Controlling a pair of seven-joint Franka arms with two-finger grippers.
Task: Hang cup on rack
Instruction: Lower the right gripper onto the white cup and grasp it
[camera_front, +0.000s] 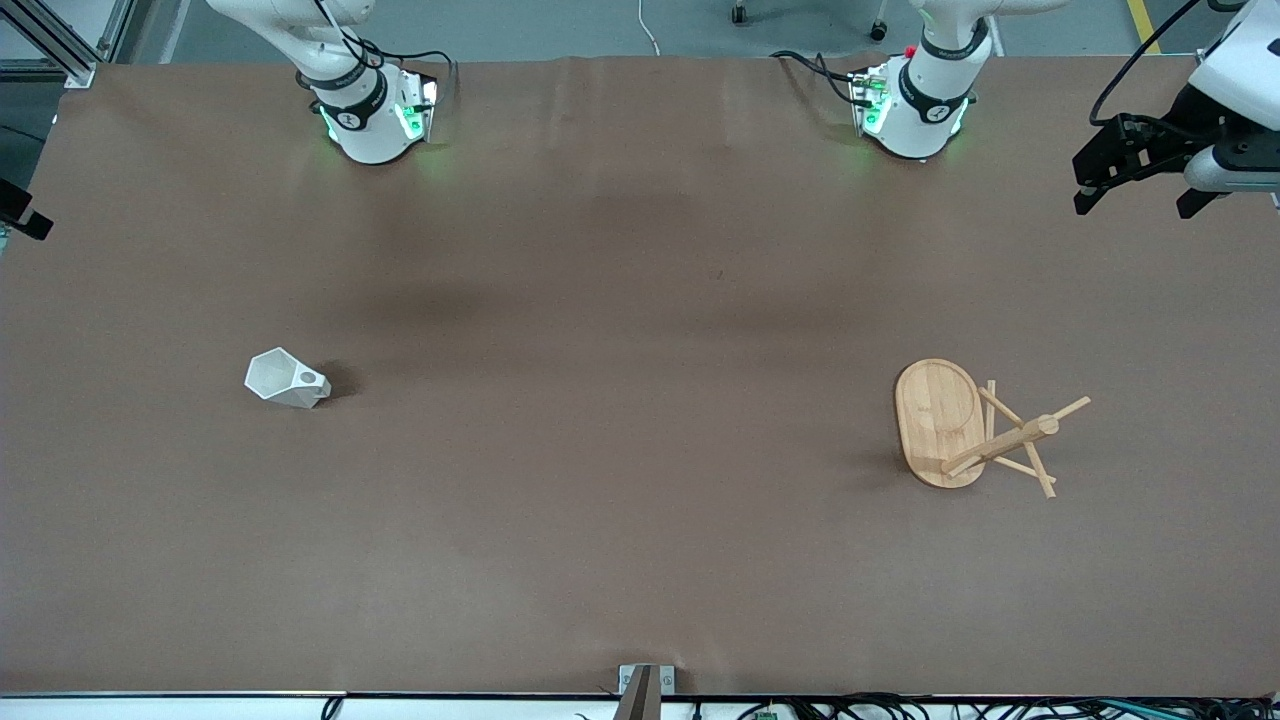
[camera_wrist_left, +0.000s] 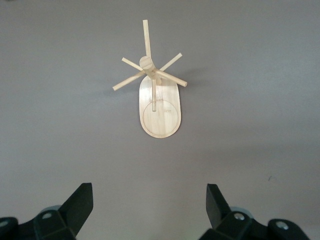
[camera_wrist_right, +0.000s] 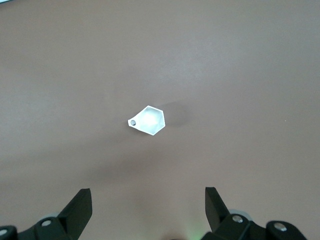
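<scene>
While cup stands, brown table, rack

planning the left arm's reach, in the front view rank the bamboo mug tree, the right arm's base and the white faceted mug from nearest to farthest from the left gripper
From the open left gripper, up at its own end of the table:
1. Bamboo mug tree, at the left arm's end.
2. Right arm's base, along the robots' edge.
3. White faceted mug, at the right arm's end.

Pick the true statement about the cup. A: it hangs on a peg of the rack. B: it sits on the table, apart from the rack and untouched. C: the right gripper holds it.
B: the cup sits on the table toward the right arm's end, well apart from the rack, with no gripper touching it.
</scene>
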